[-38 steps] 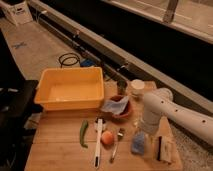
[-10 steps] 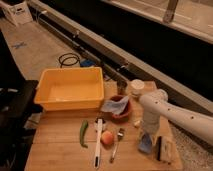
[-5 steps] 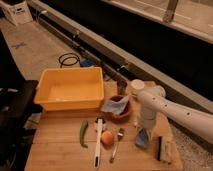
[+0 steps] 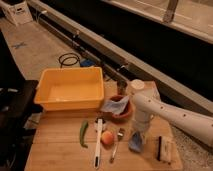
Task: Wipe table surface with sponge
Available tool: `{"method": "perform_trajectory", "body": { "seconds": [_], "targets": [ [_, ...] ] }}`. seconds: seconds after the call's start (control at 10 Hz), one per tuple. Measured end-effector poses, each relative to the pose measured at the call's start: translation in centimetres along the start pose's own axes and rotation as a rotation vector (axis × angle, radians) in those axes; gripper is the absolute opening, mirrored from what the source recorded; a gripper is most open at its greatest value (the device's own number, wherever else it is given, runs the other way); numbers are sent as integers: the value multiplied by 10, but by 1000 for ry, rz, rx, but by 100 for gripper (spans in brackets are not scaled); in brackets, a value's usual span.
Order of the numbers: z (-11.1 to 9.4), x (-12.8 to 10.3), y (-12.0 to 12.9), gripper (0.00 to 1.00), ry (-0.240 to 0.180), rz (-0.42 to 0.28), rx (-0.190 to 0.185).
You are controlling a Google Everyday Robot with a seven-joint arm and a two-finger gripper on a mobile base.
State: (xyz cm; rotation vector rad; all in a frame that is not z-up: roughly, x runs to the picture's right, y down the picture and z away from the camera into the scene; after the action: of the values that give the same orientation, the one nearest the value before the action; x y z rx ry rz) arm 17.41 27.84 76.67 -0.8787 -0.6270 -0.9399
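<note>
Toward the right of the wooden tabletop (image 4: 60, 150), the blue sponge (image 4: 135, 144) lies a little nearer than the clay bowl (image 4: 125, 114), almost straight out from it. The claw (image 4: 138, 134) stands right over the sponge, pointing down on the end of the white arm (image 4: 175, 117), and seems to press it to the wood. From here I cannot tell whether the claw is clamped on the sponge or only bearing down on it.

A dark brush-like block (image 4: 164, 148) sits near the sponge, on the arm's side of the bowl. On the bowl's other side, also toward me, lie a small metal utensil (image 4: 115, 147), a peach (image 4: 106, 137), a long white-handled tool (image 4: 98, 142) and a green chili (image 4: 83, 133).

To wipe well, I'd say the sponge wants steady downward pressure and flat, short strokes, kept in the bare strip between the block and the metal utensil. A wide sweep would likely shove the peach or the cutlery along, and a stroke away from me would nudge the bowl, which holds a crumpled blue cloth (image 4: 114, 105).

Beyond the bowl stands a white cup (image 4: 137, 86), and off to its far side sits the yellow tub (image 4: 70, 90); neither looks to be in the way.
</note>
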Motion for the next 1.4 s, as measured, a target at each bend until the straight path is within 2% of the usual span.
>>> {"method": "perform_trajectory", "body": {
  "seconds": [0.2,0.4,0.7,0.8,1.1,1.4],
  "targets": [
    [6,-18,8,0,-30,12,-21],
    [8,-18,25,0,-43,60,-35],
    [-3,10,63,0,-16,172,-30],
    [-10,22,68,0,0,199,-28],
    [-25,45,60,0,36,224,-9],
    [-26,50,31,0,41,185,16]
  ]
}}
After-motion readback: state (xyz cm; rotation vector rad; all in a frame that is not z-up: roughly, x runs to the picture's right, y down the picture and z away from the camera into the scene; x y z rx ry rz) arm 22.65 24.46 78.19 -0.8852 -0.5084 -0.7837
